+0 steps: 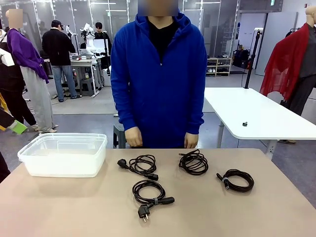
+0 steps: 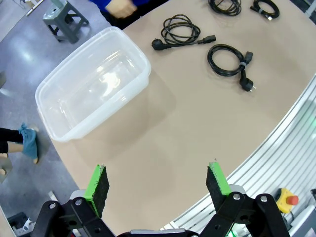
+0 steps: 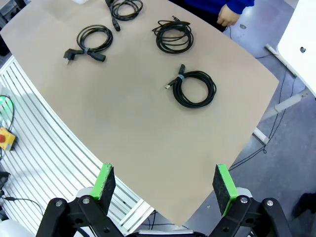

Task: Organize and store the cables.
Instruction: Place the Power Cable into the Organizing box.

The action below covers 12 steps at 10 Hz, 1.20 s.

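Green pads [image 2: 100,187] of the left gripper [image 2: 157,173] stand spread wide and free, gripping nothing, over bare tan table [image 2: 163,123]. Beyond one finger, up and to the side in the left wrist view, sits a clear plastic tub [image 2: 143,59]. The cables all lie well apart from this gripper, past the tub on the other side. The tied cable [image 2: 241,65], a coil with a chunky plug, is closest, then the plug cable [image 2: 181,30]. The loose cable [image 2: 231,12] and slim cable [image 2: 264,7] are at the picture's top edge.

The right gripper [image 3: 163,170] is likewise released, jaws wide, above the table's near edge. Straight ahead between its fingers, but well apart, lies the slim cable [image 3: 178,84], a neat coil bound by a tie. Farther on is the loose cable [image 3: 174,37]. Off to the side lie the tied cable [image 3: 94,42] and, at the top edge, the plug cable [image 3: 124,9].

From the front, the four coils rest flat, none touching another. The plug cable [image 1: 143,165] and loose cable [image 1: 193,162] are farther back, the tied cable [image 1: 149,193] is nearest the robot, and the slim cable [image 1: 237,179] is to its right. The tub [image 1: 64,168] stands at the robot's left, near the plug cable. A person [image 1: 158,74] in a blue hoodie stands at the far edge.
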Each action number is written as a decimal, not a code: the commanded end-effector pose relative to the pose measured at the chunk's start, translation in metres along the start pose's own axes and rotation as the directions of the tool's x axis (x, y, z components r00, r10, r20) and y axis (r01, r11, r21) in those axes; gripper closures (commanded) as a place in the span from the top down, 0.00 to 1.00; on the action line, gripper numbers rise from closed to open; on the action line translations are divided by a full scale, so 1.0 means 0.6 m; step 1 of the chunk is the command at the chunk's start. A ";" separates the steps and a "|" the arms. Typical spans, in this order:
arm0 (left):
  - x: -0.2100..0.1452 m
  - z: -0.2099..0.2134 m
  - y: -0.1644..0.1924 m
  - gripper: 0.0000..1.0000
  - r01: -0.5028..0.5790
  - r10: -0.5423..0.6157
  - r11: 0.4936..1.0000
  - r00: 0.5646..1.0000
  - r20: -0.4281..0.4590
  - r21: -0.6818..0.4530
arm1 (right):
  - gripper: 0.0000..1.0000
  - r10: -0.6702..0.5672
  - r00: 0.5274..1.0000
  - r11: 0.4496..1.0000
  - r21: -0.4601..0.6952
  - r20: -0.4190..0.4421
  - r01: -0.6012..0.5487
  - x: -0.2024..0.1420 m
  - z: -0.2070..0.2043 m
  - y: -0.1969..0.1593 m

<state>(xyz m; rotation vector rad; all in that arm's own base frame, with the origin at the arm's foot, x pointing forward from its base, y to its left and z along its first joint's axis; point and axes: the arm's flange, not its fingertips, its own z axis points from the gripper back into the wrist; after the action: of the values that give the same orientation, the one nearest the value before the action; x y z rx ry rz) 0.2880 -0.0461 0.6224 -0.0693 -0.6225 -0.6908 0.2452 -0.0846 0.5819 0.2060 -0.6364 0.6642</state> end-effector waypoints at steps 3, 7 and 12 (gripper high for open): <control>0.000 0.000 0.000 1.00 0.000 0.000 1.000 1.000 0.000 0.000 | 1.00 -0.004 1.000 1.000 -0.005 0.004 0.004 -0.001 0.001 -0.001; 0.033 0.006 -0.029 1.00 0.130 -0.130 0.991 0.990 -0.048 0.013 | 1.00 -0.004 1.000 1.000 -0.005 0.004 0.004 -0.001 0.001 -0.001; 0.164 -0.120 -0.129 1.00 0.390 -0.400 0.914 0.913 -0.082 -0.114 | 1.00 -0.004 1.000 1.000 -0.005 0.004 0.004 -0.001 0.001 -0.001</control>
<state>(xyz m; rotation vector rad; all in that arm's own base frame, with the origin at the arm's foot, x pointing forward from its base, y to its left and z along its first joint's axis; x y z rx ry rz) 0.3163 -0.1703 0.6031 -0.0002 -0.5091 -1.0391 0.2451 -0.0846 0.5823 0.2053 -0.6370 0.6641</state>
